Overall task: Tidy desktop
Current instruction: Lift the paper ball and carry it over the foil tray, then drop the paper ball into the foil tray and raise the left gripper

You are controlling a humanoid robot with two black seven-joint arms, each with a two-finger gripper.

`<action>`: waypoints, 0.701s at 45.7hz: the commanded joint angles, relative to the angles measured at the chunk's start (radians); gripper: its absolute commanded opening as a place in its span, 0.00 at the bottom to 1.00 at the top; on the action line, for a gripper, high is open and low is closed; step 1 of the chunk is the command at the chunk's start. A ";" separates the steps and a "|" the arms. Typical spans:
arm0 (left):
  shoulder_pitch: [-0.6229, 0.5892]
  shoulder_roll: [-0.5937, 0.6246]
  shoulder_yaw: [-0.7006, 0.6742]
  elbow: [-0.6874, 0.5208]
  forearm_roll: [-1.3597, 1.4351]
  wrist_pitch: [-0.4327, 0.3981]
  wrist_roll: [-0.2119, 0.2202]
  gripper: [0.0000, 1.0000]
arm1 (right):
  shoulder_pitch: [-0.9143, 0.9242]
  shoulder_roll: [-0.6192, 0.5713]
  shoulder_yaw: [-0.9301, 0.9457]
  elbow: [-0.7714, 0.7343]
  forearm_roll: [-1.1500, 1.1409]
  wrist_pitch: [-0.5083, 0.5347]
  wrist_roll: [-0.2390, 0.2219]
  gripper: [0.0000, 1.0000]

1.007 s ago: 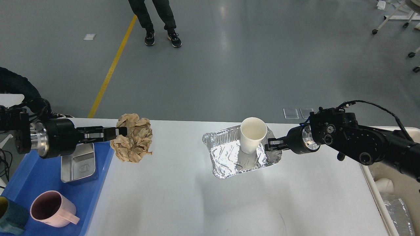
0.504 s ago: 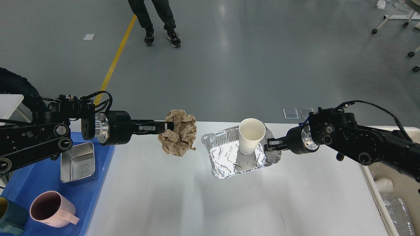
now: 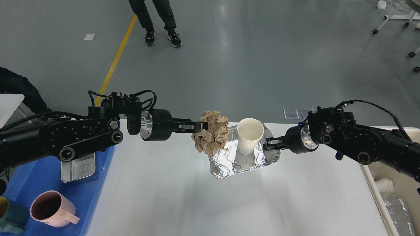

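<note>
Two arms are out over the bench (image 3: 183,196), the big white-grey top filling the lower middle of the frame. At lower left the blue tray (image 3: 46,183) keeps its steel tin (image 3: 78,167) and pink mug (image 3: 52,209), unmoved through all three pictures. My left tool (image 3: 202,126) is pinched on the crumpled brown paper ball (image 3: 211,132), held clear of the bench. A second ago that ball hung at the tray's edge on the left; half a second ago it was mid-bench; now it overlaps the left rim of the foil tray (image 3: 229,164) at centre. I judge the rubbish is being gathered there, so letting go over the foil looks like the next step. Right of the ball, the white paper cup (image 3: 250,135) stands in the foil, barely shifted. My right tool (image 3: 271,144) has stayed at the foil's right rim, seemingly nipping its edge, though I cannot tell for sure.
</note>
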 commanded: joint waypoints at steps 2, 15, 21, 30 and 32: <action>0.000 -0.077 0.002 0.046 0.000 0.002 0.000 0.10 | 0.000 0.002 0.004 0.000 0.000 0.000 0.002 0.00; 0.006 -0.097 0.012 0.071 0.001 0.001 0.011 0.61 | 0.002 0.002 0.004 -0.002 0.000 0.000 0.008 0.00; 0.009 -0.097 0.011 0.071 0.000 0.002 0.011 0.75 | 0.003 0.004 0.004 -0.002 0.000 0.000 0.006 0.00; 0.010 -0.097 0.003 0.071 -0.003 0.001 0.034 0.86 | 0.003 0.002 0.005 -0.002 0.000 0.000 0.008 0.00; 0.010 -0.097 0.000 0.071 -0.003 -0.001 0.049 0.87 | 0.003 0.002 0.005 -0.002 0.000 0.000 0.008 0.00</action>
